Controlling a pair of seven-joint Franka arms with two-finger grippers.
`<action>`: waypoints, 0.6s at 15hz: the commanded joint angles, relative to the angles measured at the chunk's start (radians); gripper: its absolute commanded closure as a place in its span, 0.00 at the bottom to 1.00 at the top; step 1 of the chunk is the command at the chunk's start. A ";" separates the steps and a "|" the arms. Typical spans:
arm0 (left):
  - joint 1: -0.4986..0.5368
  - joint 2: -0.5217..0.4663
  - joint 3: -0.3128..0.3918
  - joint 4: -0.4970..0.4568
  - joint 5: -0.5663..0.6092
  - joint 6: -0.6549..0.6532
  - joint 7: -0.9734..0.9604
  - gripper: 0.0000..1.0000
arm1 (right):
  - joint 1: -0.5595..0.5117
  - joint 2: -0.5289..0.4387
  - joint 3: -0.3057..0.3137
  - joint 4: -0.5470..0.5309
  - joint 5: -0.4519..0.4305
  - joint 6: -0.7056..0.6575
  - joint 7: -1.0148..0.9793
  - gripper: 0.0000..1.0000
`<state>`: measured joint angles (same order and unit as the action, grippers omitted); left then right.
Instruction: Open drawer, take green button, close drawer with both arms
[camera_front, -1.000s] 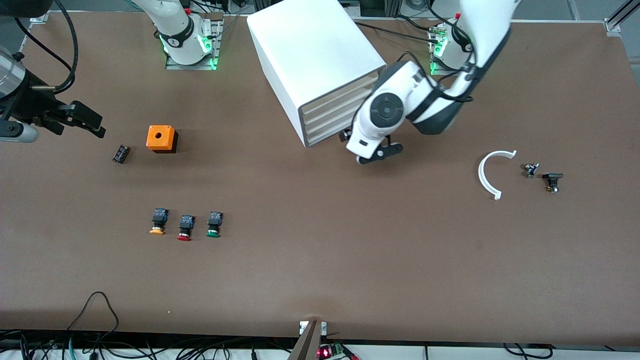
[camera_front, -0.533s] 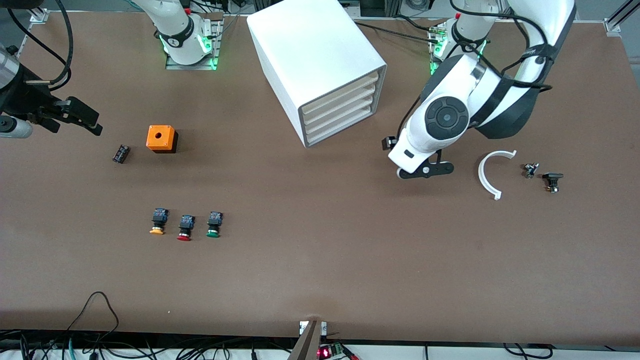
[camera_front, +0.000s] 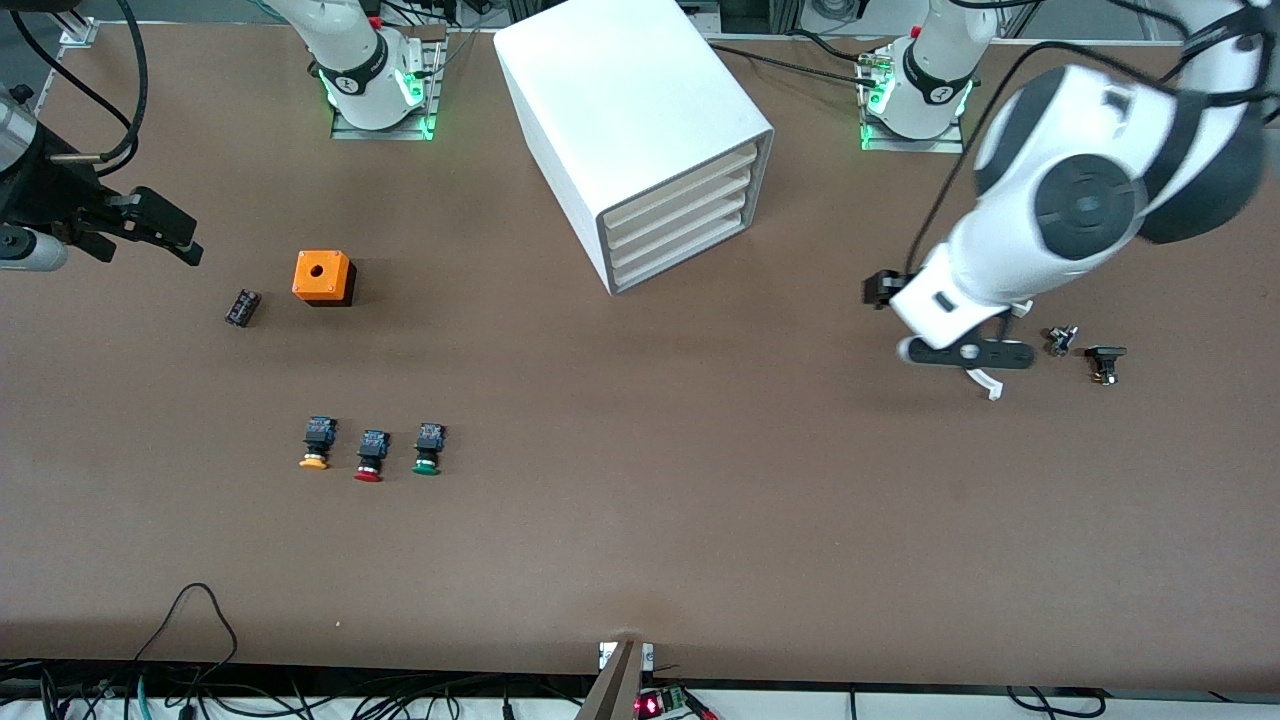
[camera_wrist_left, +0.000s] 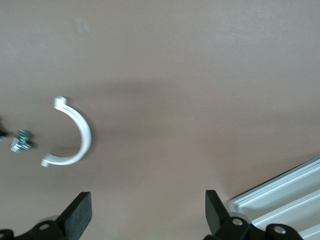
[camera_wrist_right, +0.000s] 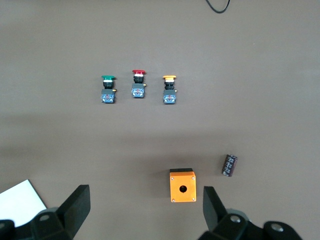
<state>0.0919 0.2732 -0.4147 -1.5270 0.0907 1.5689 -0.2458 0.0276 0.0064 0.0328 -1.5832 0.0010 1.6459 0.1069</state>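
Note:
The white cabinet (camera_front: 640, 110) stands at the table's back middle, and all its cream-fronted drawers (camera_front: 680, 215) are shut. The green button (camera_front: 427, 450) lies on the table nearer the camera, beside a red-capped one (camera_front: 370, 457) and a yellow-capped one (camera_front: 317, 445). It also shows in the right wrist view (camera_wrist_right: 108, 90). My left gripper (camera_front: 965, 352) is open and empty over a white arc piece (camera_wrist_left: 75, 135), away from the cabinet. My right gripper (camera_front: 165, 235) is open and empty, up in the air at the right arm's end of the table.
An orange box (camera_front: 322, 277) with a hole on top and a small black cylinder (camera_front: 241, 307) lie toward the right arm's end. Two small parts (camera_front: 1062, 340) (camera_front: 1105, 362) lie beside the arc. Cables run along the table's near edge.
My left arm has swung from the cabinet's drawer fronts toward its own end of the table and now hangs over the white arc. My right gripper has barely shifted.

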 joint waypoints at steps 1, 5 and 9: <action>-0.011 -0.130 0.143 -0.093 -0.081 0.032 0.190 0.00 | -0.012 0.010 0.016 0.040 -0.015 -0.028 -0.015 0.00; -0.084 -0.258 0.340 -0.196 -0.091 0.148 0.379 0.00 | -0.014 0.010 0.016 0.051 -0.009 -0.026 -0.013 0.00; -0.100 -0.296 0.378 -0.187 -0.086 0.143 0.370 0.00 | -0.015 0.010 0.015 0.052 -0.006 -0.026 -0.010 0.00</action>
<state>0.0174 0.0182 -0.0544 -1.6752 0.0176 1.6885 0.1080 0.0275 0.0065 0.0361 -1.5600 -0.0002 1.6431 0.1045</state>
